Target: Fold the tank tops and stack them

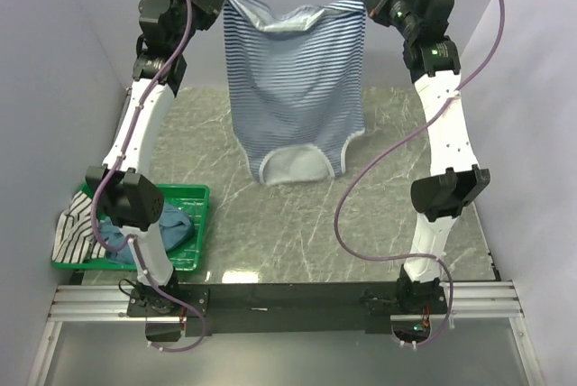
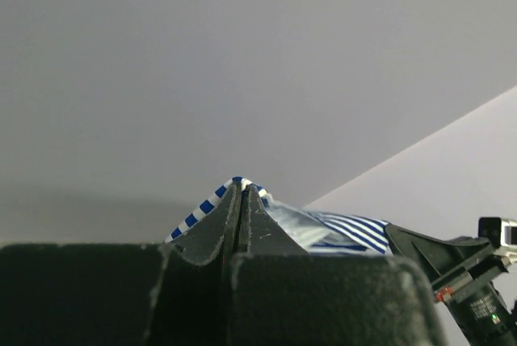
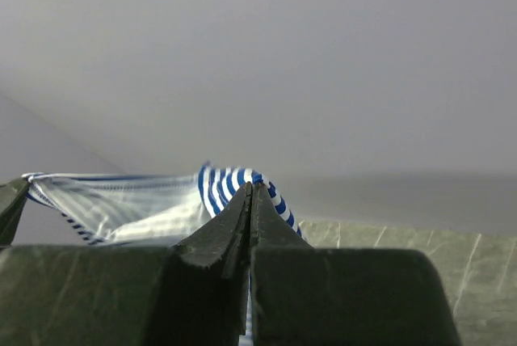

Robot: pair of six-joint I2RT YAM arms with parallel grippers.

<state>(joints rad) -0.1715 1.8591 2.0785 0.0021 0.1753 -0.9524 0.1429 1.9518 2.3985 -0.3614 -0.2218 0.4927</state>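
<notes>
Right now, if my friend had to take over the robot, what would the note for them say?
Left pincer: shut on one top corner of the navy-striped tank top.
Right pincer: shut on the other top corner.
Things: the navy-striped top hangs spread between both arms, over the table. The teal tank top lies in the green basket; the black-and-white striped tank top droops over the basket's left side.
Done: one top picked up; nothing folded or stacked.
Left: lay it flat, fold it, then fold the other two and stack all three.
</notes>
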